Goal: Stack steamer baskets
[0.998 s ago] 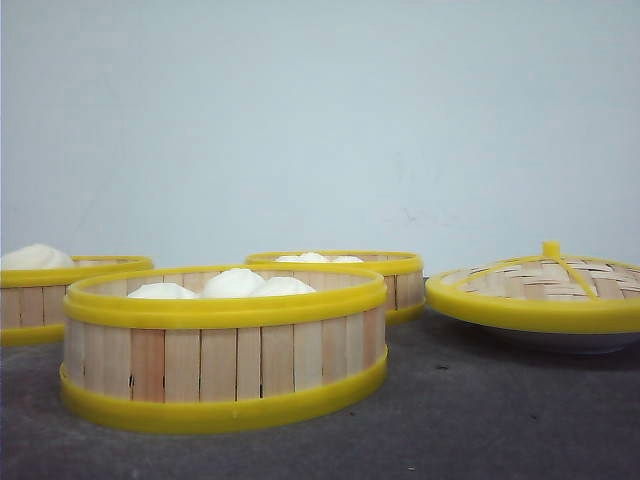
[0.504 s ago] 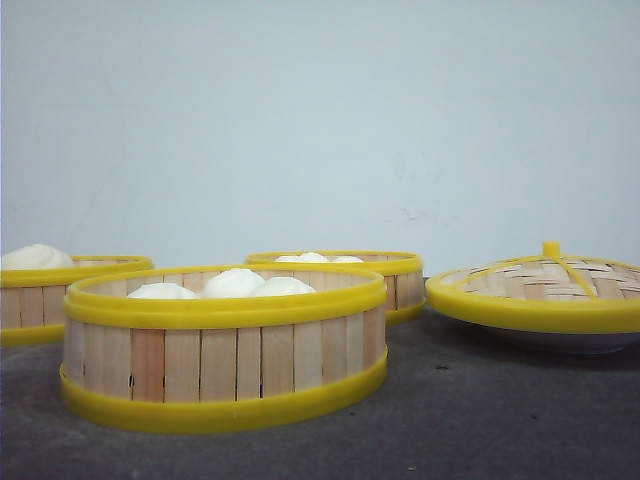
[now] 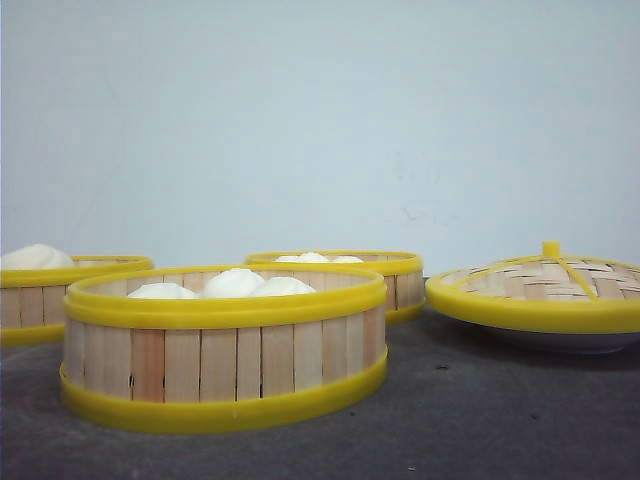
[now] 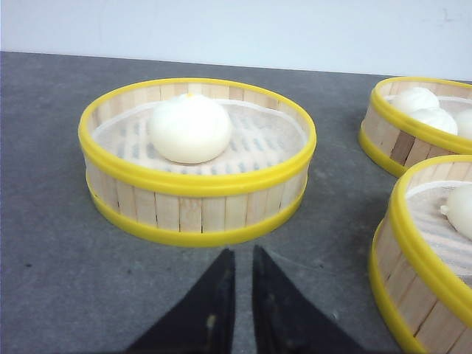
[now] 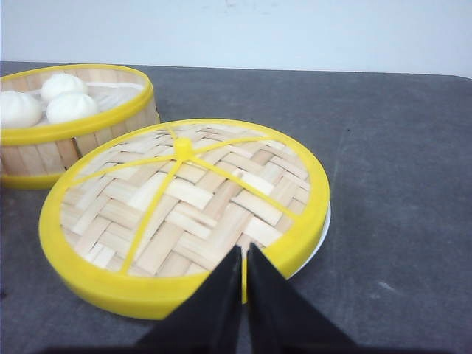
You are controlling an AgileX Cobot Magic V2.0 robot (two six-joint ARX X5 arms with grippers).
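Three steamer baskets stand apart on the dark table. In the front view the nearest basket (image 3: 225, 345) holds white buns, a second basket (image 3: 45, 295) is at the left edge, and a third basket (image 3: 345, 268) sits behind. The left wrist view shows a basket with one bun (image 4: 195, 214) just ahead of my left gripper (image 4: 243, 252), which is shut on nothing and hangs over bare table. My right gripper (image 5: 244, 248) is shut and empty above the near rim of the woven lid (image 5: 184, 199). Neither gripper appears in the front view.
The domed woven lid (image 3: 540, 290) rests on a white plate (image 5: 321, 240) at the right. Two more baskets (image 4: 413, 125) (image 4: 420, 251) lie to the right of the one-bun basket. A basket with buns (image 5: 74, 140) stands beyond the lid. A pale wall backs the table.
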